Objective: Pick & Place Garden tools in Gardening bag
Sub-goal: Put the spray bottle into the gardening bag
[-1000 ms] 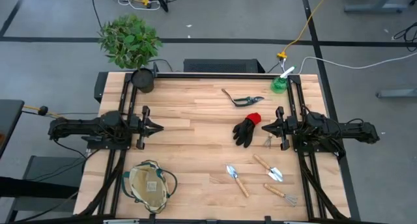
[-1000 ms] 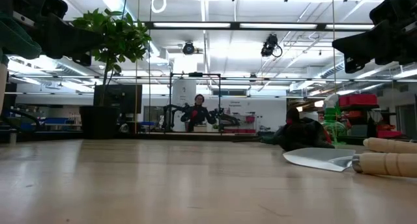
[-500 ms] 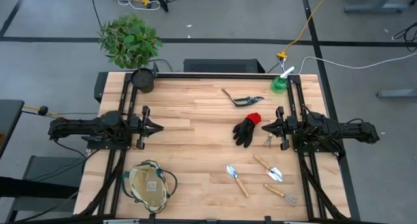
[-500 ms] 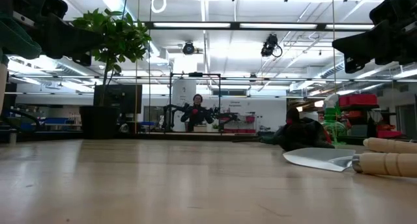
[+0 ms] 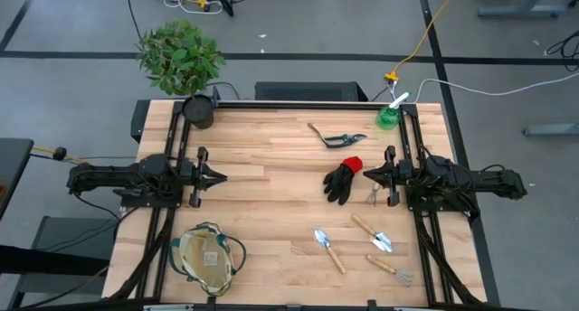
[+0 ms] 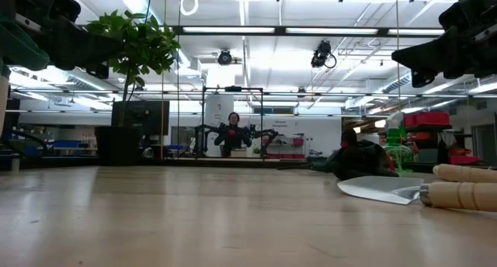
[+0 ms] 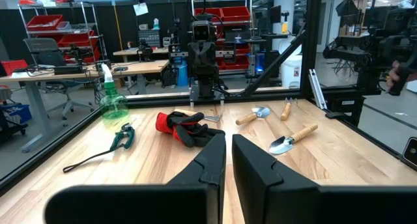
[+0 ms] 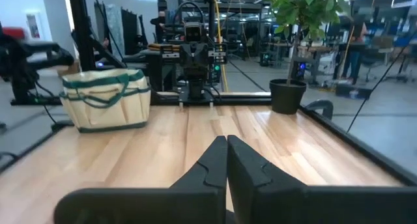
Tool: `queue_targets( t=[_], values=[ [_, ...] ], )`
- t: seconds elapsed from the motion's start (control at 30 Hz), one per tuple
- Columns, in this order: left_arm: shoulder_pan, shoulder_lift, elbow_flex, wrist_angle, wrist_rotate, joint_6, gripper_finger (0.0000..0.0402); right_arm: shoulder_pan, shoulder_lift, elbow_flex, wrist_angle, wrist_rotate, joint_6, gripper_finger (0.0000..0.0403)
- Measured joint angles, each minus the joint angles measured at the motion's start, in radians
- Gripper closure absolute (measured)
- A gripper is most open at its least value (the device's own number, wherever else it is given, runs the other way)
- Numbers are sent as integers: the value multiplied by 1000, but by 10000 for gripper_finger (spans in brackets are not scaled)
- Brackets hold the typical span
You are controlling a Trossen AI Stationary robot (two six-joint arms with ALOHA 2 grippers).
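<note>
My left gripper (image 5: 223, 175) (image 7: 229, 138) hovers shut at the table's left side, pointing level toward the right. My right gripper (image 5: 365, 173) (image 8: 227, 140) hovers shut at the right side, facing it. Flat on the wood lie the black glove with red cuff (image 5: 343, 179) (image 7: 189, 126) just before the right fingertips, the pruning shears (image 5: 336, 137), two trowels (image 5: 328, 249) (image 5: 373, 231) and a hand fork (image 5: 391, 269). The green spray bottle (image 5: 389, 115) stands at the far right corner. The beige gardening bag (image 5: 208, 257) (image 8: 104, 100) stands near the front left.
A leafy plant (image 5: 181, 56) stands beyond the far left corner, with a black pot (image 5: 199, 110) on the table there. Black frame rails (image 5: 172, 139) run along both sides. Bare wood lies between the left gripper and the glove.
</note>
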Motion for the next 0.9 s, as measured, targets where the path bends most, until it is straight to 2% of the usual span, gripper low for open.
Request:
queue_targets(
  t=[0.43, 0.9],
  values=[
    [0, 0, 0, 0, 0, 0, 369, 0, 0, 0, 0, 1, -116, 387],
    [0, 0, 0, 0, 0, 0, 369, 0, 0, 0, 79, -22, -50, 387]
  ],
)
